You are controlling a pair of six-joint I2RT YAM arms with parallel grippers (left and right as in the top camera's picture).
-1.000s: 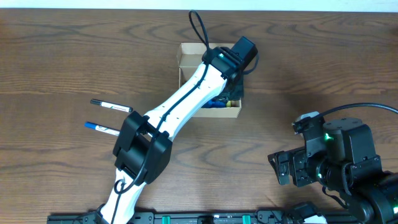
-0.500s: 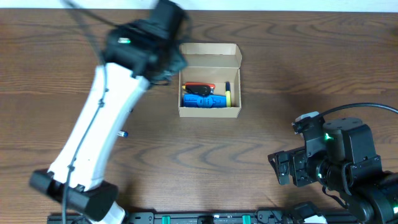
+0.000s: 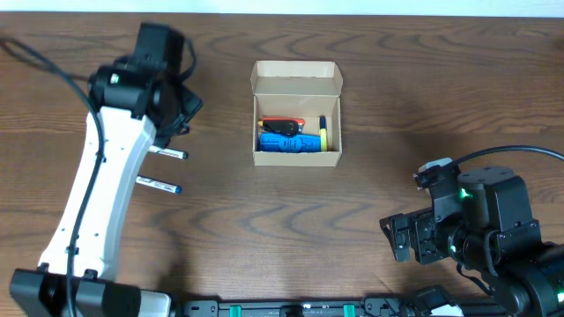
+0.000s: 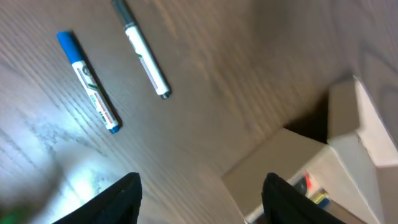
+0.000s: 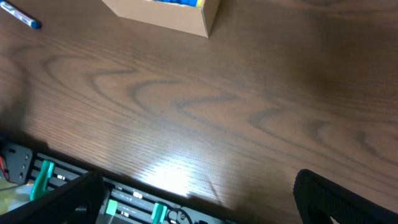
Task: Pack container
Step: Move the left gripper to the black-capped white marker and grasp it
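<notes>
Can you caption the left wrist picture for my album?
Open left gripper near a blue-capped pen and a dark-capped pen, cardboard box to the right.

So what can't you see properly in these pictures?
Overhead: the white left arm covers the cap ends of the two white marker pens; the chunky blue thing in the open tan cardboard box is too small to name.
Left wrist: the picture's bottom edge cuts off most of the box, and it's blurry.
Right wrist: the top edge cuts off the box; only a thin strip inside shows.

Soft glare on table [image 5: 168, 177], wrist-view blur
</notes>
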